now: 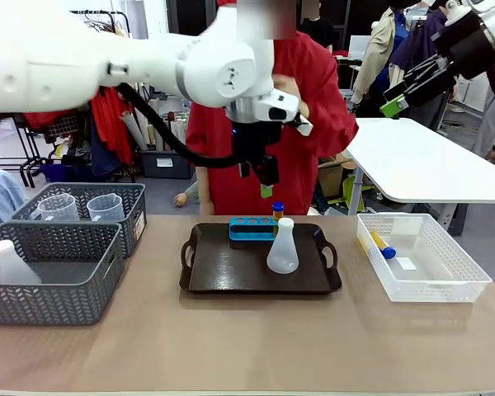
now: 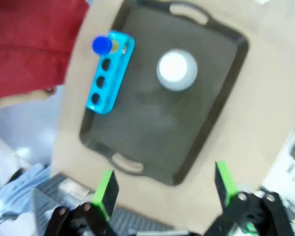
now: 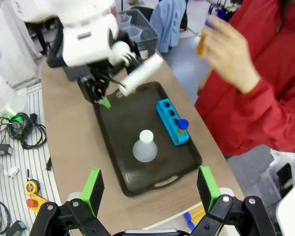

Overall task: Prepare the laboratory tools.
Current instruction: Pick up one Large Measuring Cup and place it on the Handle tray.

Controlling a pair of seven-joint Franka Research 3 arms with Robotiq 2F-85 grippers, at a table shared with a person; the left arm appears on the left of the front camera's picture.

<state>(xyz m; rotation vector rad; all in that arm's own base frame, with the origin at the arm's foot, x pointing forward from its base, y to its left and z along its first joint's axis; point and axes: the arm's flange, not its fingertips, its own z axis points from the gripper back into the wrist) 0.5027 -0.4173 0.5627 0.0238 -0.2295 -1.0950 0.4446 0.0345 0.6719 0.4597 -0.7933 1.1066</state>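
Dark plastic tray serves as the staging ground at mid-table. A blue tube rack lies along its far edge, on the side nearest the person in red. One orange-filled tube stands blue cap up in the rack's end hole, and the other holes are vacant.

The translucent conical flask stands upright on the tray on the robot's side of the rack, near it but apart.

In the right wrist view the person's hand holds a second tube raised beyond the table's far edge. It is probably bound for the rack.

The left gripper hangs above the tray with its fingers spread wide and nothing between them. It appears to be held high to leave the rack free for that hand. The right gripper waits high and to the right side, likewise wide apart and empty.

Supplies are sorted by kind at the flanks. A spare tube lies in the white basket on the right. Clear measuring beakers and a spare flask sit in the grey baskets on the left, within the left arm's likely reach.
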